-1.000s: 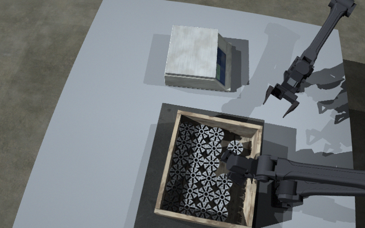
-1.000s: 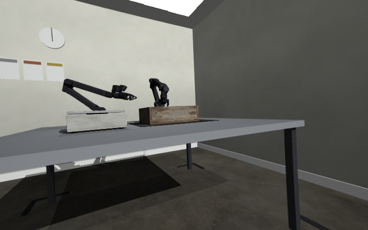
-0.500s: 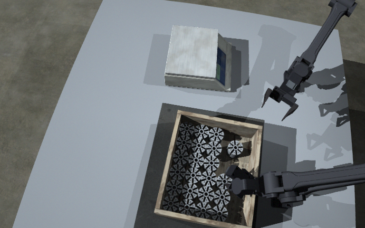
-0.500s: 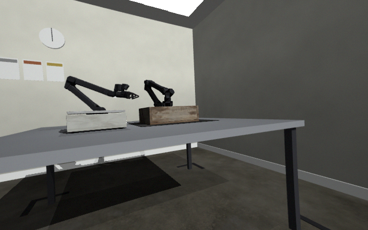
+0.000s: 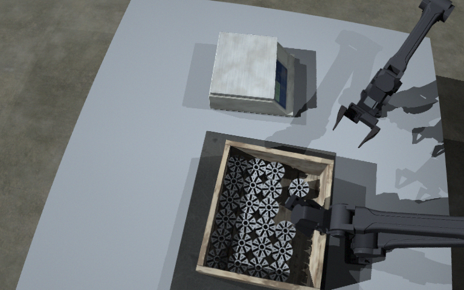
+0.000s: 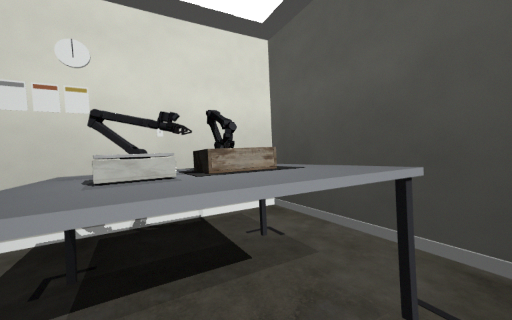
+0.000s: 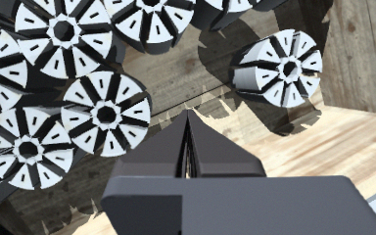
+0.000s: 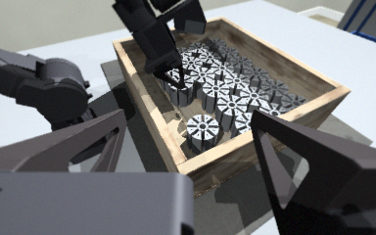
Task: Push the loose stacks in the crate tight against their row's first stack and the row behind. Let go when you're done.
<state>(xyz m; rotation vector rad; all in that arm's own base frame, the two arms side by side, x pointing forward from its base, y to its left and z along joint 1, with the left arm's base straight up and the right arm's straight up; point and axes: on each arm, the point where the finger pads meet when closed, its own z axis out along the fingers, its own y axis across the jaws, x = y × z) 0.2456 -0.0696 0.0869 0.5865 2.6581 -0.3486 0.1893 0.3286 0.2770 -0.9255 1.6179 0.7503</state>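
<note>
The wooden crate holds rows of slotted round stacks. In its front row, on the arms' side, one stack stands upright and alone, apart from the row behind. Three more of that row stand close together at the other end; the nearest of them faces a wide gap. My left gripper is shut and empty, raised to about the stacks' tops or higher, over the gap between that stack and the lone one; contact is not clear. My right gripper is open and empty, outside the crate.
A metal scale stands beyond the crate's end. The crate sits on a dark mat. The crate's walls rise around the left gripper. Inside, bare floor shows between the front row and the near wall.
</note>
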